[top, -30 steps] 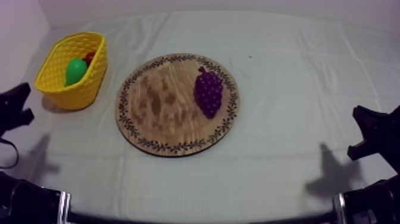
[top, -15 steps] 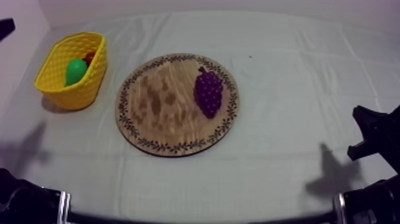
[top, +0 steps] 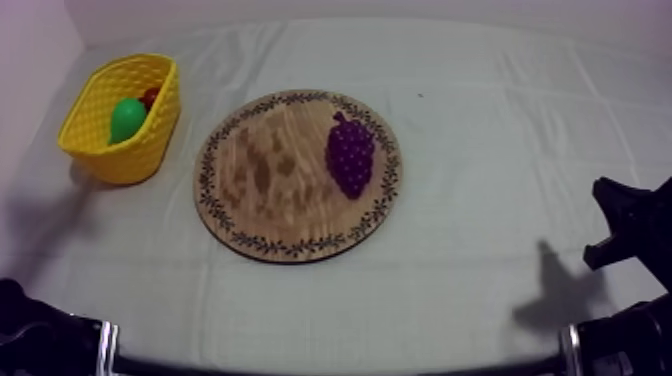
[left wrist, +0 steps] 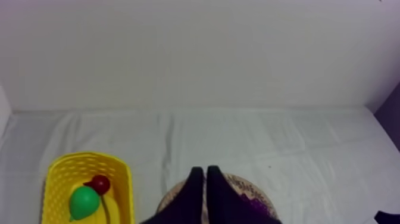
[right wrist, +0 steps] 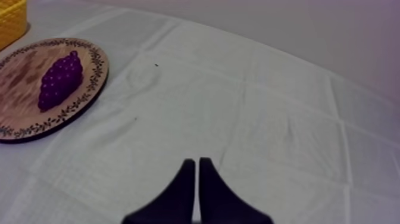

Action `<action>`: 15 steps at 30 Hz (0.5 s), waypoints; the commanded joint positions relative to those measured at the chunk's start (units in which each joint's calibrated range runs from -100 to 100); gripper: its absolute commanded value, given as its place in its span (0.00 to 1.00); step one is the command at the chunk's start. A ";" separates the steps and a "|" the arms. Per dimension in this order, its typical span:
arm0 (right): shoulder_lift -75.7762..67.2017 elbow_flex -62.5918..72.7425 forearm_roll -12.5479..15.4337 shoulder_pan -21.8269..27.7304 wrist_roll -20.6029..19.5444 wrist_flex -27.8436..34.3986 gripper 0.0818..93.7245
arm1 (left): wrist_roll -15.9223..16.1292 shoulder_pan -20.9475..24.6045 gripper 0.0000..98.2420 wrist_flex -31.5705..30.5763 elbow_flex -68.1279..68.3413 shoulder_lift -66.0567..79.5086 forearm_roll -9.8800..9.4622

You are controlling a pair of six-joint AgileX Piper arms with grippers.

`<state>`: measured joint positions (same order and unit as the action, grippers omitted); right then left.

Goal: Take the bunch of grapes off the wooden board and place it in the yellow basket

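Note:
A purple bunch of grapes [top: 351, 155] lies on the right part of the round wooden board [top: 260, 190]. The yellow basket [top: 115, 150] stands left of the board, holding a green pear [top: 126, 118] and a small red fruit [top: 150, 96]. My left gripper [left wrist: 205, 171] is shut on nothing, high up at the left edge, with the grapes [left wrist: 259, 208] well away from its fingers and the basket [left wrist: 59, 161] off to one side. My right gripper [top: 615, 220] rests low at the right edge. In the right wrist view it [right wrist: 196, 161] is shut, far from the grapes [right wrist: 58, 80].
In the left wrist view the basket holds the pear [left wrist: 83, 202], the small red fruit [left wrist: 100, 183] and a yellow banana [left wrist: 111, 210]. Bare cloth lies between the board and my right arm. A wall closes the table's far side.
My left gripper has risen from the low left edge out of the top view. Its shadow has slid over the cloth toward the basket. The right arm and the grapes have not moved.

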<state>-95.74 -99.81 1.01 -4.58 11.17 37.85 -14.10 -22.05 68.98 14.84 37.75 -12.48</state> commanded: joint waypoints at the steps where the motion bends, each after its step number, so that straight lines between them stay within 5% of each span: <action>1: -0.01 0.03 -0.01 -0.02 -0.20 -0.03 0.00 | -0.16 -1.67 0.00 1.12 -3.55 -4.21 -0.19; 15: -0.01 0.03 -0.01 -0.02 -0.20 -0.03 0.00 | -3.09 -8.03 0.00 2.78 -12.24 -21.84 -1.28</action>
<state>-95.74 -99.81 1.01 -4.58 10.92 37.85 -16.98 -29.70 71.55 3.39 18.13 -13.72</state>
